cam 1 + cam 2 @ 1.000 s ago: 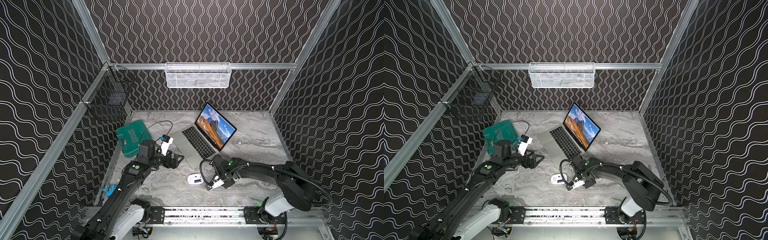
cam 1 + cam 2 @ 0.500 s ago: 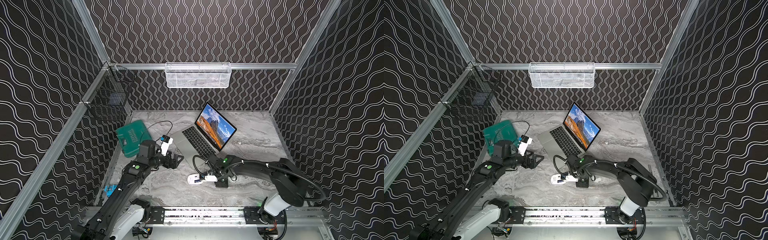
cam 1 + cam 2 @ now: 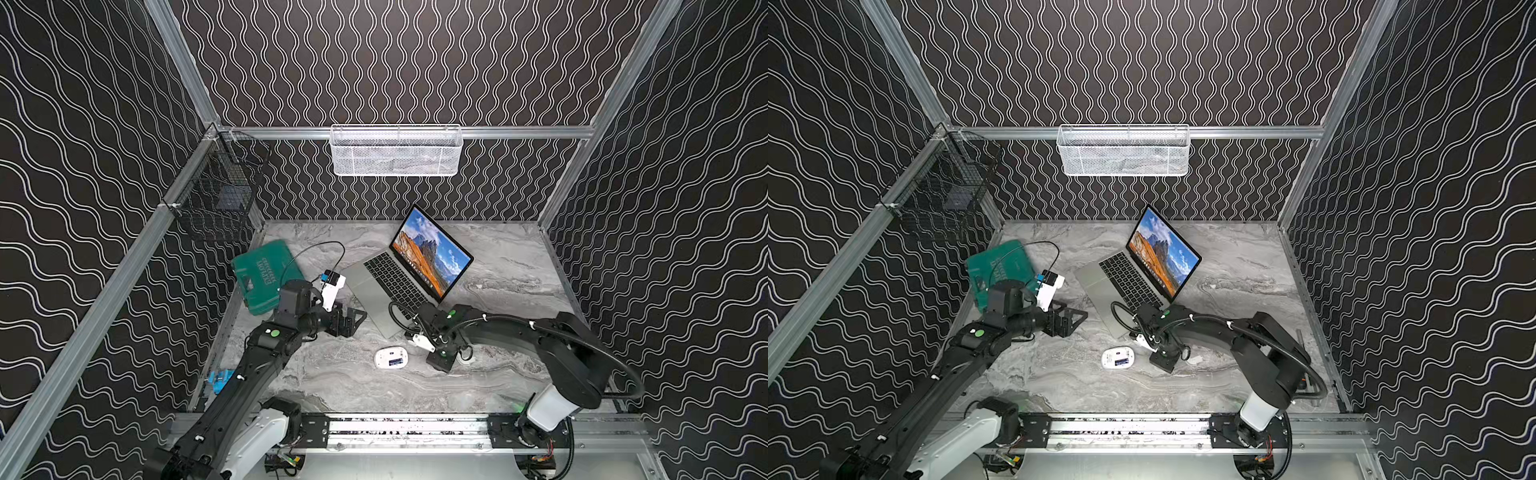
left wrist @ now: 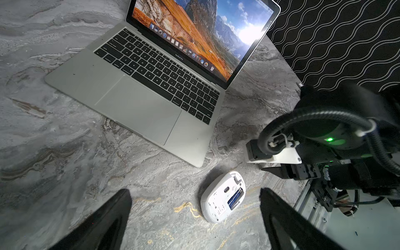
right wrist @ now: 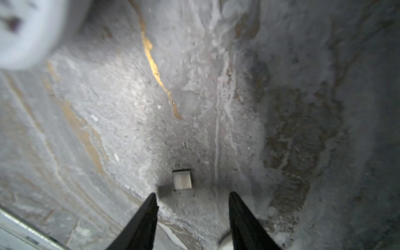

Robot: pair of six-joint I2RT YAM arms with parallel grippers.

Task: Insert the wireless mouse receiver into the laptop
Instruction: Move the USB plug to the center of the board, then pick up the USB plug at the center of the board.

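The white mouse (image 3: 390, 357) (image 3: 1118, 358) lies upside down on the marble table, its blue-dark patch facing up (image 4: 224, 197). The open silver laptop (image 3: 399, 282) (image 3: 1129, 282) (image 4: 134, 95) stands just behind it. My right gripper (image 3: 442, 361) (image 3: 1165, 361) (image 5: 191, 198) points down at the table right of the mouse, open. The receiver (image 5: 182, 179), a small silvery rectangle, lies loose on the table just beyond the fingertips. It cannot be made out in either top view. My left gripper (image 3: 353, 322) (image 3: 1073, 320) (image 4: 194, 192) hovers wide open left of the laptop, holding nothing.
A green case (image 3: 266, 276) with a black cable over it lies at the left. A pale rounded piece (image 5: 225, 244) sits by one right finger. A white mesh basket (image 3: 397, 151) and a black wire basket (image 3: 220, 199) hang on the walls. The rail (image 3: 395, 428) runs along the front.
My right gripper stayed right of the mouse, turned in place and opened. The receiver now lies free on the table. The left arm has not moved.
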